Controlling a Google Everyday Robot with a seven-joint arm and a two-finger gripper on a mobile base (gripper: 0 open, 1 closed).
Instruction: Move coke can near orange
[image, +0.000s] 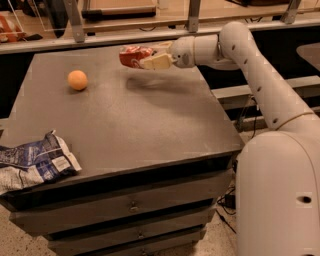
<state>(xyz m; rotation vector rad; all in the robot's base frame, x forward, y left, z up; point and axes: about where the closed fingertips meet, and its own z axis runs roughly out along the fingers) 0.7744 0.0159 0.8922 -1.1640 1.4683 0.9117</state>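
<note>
The red coke can lies sideways in my gripper, lifted above the back of the dark table. The gripper's pale fingers are shut on the can's right end. The arm reaches in from the right. The orange sits on the table at the back left, about a hand's width to the left of and below the can. The can casts a shadow on the table under it.
A crumpled blue-and-white chip bag lies at the table's front left corner, overhanging the edge. The table has drawers in front. A shelf with metal posts runs behind the table. My white base stands at the right.
</note>
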